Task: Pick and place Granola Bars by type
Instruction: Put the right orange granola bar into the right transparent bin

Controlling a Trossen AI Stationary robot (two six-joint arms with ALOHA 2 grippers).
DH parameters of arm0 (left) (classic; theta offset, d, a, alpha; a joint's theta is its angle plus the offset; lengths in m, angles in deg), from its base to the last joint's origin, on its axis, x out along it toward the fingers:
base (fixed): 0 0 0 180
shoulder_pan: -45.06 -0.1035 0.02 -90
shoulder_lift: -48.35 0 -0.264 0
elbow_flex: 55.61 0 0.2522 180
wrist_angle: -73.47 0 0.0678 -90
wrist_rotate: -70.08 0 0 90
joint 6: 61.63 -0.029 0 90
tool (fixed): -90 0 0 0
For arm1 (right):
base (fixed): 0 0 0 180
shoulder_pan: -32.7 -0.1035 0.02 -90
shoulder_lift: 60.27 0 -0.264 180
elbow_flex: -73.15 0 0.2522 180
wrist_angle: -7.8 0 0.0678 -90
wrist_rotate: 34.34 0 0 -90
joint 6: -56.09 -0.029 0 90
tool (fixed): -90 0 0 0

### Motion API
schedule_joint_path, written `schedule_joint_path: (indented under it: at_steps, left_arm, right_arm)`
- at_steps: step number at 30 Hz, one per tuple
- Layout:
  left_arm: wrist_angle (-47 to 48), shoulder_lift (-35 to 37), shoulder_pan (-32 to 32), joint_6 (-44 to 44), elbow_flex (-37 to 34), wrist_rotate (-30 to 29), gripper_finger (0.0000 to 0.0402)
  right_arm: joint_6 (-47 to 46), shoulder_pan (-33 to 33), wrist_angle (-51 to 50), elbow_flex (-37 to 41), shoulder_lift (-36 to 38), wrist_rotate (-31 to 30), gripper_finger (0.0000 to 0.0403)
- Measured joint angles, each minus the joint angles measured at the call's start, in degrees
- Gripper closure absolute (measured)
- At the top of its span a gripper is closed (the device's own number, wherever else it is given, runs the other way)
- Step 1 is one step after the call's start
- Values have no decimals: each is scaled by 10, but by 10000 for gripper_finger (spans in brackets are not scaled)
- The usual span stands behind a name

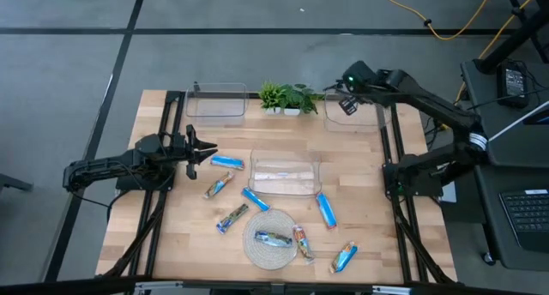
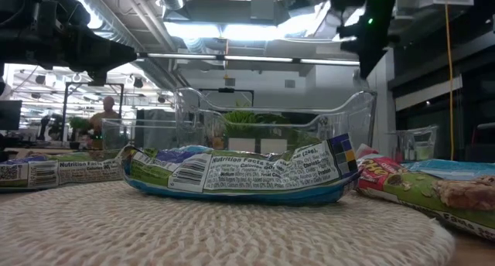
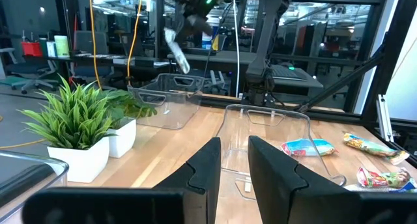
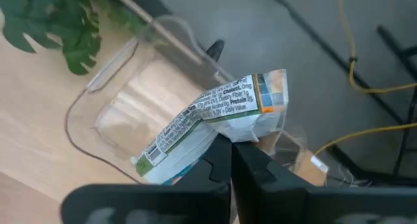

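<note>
My right gripper (image 4: 229,149) is shut on a granola bar (image 4: 215,116), white printed back showing, with a blue edge and an orange patch. It hangs over the clear bin (image 1: 353,117) at the table's far right. More bars lie on the table: a blue one (image 1: 226,162), others (image 1: 219,186) (image 1: 326,209), and one flat on the round woven mat (image 1: 257,254) and one at its right edge. Near the left edge my left gripper (image 1: 206,149) stands open and level, nothing between its fingers (image 3: 203,172). My right gripper pinches the granola bar near the middle of its length (image 4: 221,131) between its two fingers. They slant down from above and lie across the bar. The wrapper is creased at the hold. The bar is tilted and lifted clear above the far right bin.
A second clear bin (image 1: 216,102) stands at the far left, and a third (image 1: 285,173) in the table's middle. A small potted plant (image 1: 287,98) sits between the two far bins. Bare wood lies at the near left and right of the mat.
</note>
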Motion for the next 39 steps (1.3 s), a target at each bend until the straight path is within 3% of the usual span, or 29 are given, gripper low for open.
schedule_joint_path:
  at_steps: [9,28,39]
  left_arm:
    - [0,0,0,0,0,0,329]
    - [0,0,0,0,0,0,329]
    - [0,0,0,0,0,0,329]
  right_arm:
    - [26,34,26,0,-75,8,399]
    - [44,57,60,1,-132,4,399]
    - [-18,55,-45,1,-131,-154,399]
